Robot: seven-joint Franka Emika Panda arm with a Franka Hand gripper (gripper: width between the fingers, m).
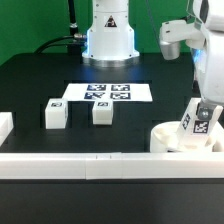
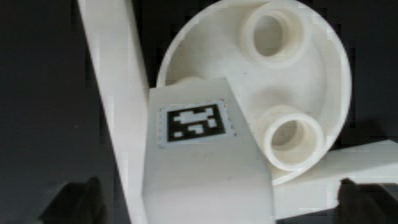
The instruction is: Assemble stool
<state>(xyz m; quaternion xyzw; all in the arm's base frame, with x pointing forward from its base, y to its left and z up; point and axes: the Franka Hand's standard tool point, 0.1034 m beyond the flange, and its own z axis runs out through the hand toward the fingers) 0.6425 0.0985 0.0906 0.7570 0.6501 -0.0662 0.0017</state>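
Stool seat [image 1: 178, 140], a thick white round disc, lies on the black table [image 1: 30, 85] at the exterior view's right. It is close to the long white rail [image 1: 90, 160] that runs along the near edge. In the wrist view the seat shows two round recesses on its face.

One blocky leg [image 1: 195, 122] with a black-and-white square tag rests on the seat and leans a little. In the wrist view this leg covers part of the disc, and I cannot tell if its end sits inside a recess.

The gripper [image 1: 205, 104] hangs directly over this leg. Its dark fingers [image 2: 71, 198] stand wide apart, one at each side of the leg. A dark gap shows between the leg and the finger on one side, so nothing is clamped.

Well apart from the seat, toward the exterior view's left, a second leg [image 1: 101, 112] and a third leg [image 1: 55, 113] lie on the table near each other. They are just in front of the marker board [image 1: 105, 93]. Behind that board stands the white robot base [image 1: 108, 35].
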